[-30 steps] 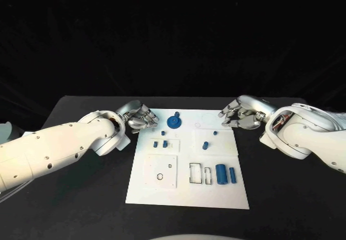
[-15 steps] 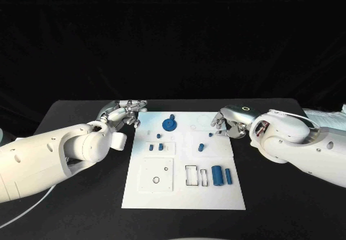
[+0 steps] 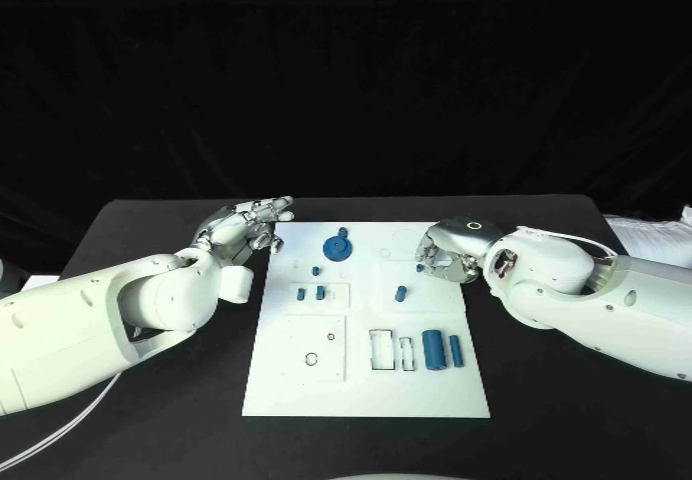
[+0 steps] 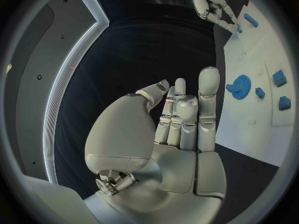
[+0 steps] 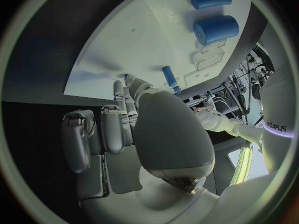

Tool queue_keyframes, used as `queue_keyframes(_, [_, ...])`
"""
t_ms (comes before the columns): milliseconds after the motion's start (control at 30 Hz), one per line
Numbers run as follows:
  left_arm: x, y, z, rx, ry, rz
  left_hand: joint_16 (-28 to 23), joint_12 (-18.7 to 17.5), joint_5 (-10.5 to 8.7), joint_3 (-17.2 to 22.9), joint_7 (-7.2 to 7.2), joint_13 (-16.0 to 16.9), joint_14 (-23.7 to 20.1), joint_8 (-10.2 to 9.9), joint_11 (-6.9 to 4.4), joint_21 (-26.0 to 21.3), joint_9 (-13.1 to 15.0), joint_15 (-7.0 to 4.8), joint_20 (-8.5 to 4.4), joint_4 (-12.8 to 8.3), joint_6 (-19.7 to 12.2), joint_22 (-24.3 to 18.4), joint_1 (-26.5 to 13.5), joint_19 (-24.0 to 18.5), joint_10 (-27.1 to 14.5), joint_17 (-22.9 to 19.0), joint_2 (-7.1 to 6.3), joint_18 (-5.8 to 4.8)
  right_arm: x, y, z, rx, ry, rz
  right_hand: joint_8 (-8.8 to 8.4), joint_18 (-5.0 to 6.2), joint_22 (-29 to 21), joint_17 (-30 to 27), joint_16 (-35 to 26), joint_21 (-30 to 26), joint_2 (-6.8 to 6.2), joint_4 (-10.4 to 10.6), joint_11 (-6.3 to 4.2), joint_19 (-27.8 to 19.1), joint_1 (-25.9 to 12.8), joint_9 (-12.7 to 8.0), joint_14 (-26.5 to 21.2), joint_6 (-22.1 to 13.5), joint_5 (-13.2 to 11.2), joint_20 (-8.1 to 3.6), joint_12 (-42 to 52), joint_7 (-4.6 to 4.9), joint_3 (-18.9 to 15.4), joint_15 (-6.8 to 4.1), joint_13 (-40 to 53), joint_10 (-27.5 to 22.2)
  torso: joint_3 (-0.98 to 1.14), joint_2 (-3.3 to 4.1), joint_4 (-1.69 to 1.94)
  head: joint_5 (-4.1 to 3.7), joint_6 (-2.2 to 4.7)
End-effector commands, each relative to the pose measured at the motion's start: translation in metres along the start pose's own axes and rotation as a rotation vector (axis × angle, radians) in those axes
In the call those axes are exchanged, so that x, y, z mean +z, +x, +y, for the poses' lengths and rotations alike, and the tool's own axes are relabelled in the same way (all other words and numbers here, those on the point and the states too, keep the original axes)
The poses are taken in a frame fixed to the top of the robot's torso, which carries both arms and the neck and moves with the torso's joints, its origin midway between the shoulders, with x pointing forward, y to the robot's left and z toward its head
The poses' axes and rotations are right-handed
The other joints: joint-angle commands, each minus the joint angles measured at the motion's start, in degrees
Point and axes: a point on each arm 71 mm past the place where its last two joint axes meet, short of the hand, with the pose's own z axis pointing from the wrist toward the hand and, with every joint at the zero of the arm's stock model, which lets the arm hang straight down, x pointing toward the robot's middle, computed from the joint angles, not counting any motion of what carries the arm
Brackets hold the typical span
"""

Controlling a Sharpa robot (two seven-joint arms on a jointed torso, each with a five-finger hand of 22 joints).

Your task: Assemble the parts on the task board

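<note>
The white task board (image 3: 368, 385) lies in the middle of the table. A blue gear (image 3: 338, 246) sits at its far end, also seen as the gear (image 4: 241, 87). My left hand (image 3: 245, 222) hovers just off the board's far left corner, fingers straight and apart, holding nothing; the same hand (image 4: 177, 119). My right hand (image 3: 444, 250) is over the board's far right part, fingers curled. A small blue piece (image 5: 126, 77) shows between its thumb tip and a fingertip. I cannot tell whether they pinch it. My right hand (image 5: 137, 129) shows the same curl.
Two small blue blocks (image 3: 312, 294) and a blue peg (image 3: 401, 294) sit mid-board. Two blue cylinders (image 3: 443, 350) lie near the right edge beside rectangular slots (image 3: 384, 349). A square plate with holes (image 3: 315, 350) lies on the board's left near part. Black table surrounds the board.
My right hand has moved left and down over the small blue piece. My left hand's fingers have straightened and drawn off the board's corner. The camera view has also shifted.
</note>
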Motion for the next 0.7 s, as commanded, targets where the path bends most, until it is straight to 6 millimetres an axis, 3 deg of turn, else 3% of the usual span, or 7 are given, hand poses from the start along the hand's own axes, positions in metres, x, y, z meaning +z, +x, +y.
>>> queue_keyframes(33, [-0.001, 0.004, -0.001, -0.037, 0.012, 0.025, -0.3, 0.7, 0.20, -0.4, 0.08, 0.2, -0.7, 0.3, 0.05, -0.8, -0.1, 0.12, 0.15, -0.2, -0.8, -0.5, 0.1, -0.6, -0.9, -0.5, 0.55, 0.46, 0.002, 0.004, 0.003, -0.036, -0.009, 0.030, -0.11, 0.28, 12.5, 1.1, -0.4, -0.3, 0.23, -0.2, -0.10, 4.7, -0.6, 0.1, 3.6, 0.7, 0.1, -0.02, -0.2, 0.00, 0.7, -0.05, -0.6, 0.7, 0.06, -0.04, -0.04, 0.13, -0.13])
queue_keyframes(700, [-0.002, 0.005, 0.000, -0.025, 0.004, 0.033, -0.3, 1.9, 0.20, -0.6, 0.34, 0.7, -1.1, 0.3, 0.26, -1.8, -0.1, 0.31, 0.29, -0.9, -1.5, -1.3, 0.3, -0.9, -2.2, -1.2, 0.53, 0.59, 0.011, 0.018, 0.010, -0.041, -0.017, 0.088, -0.06, 0.30, 12.5, 0.7, -0.5, -0.4, 1.08, -1.3, -0.49, 4.7, -0.9, 0.4, 3.6, 1.9, -0.6, -0.31, -0.2, -0.34, 2.9, -0.31, -2.3, 1.9, 0.06, -0.02, -0.01, 0.40, -0.63])
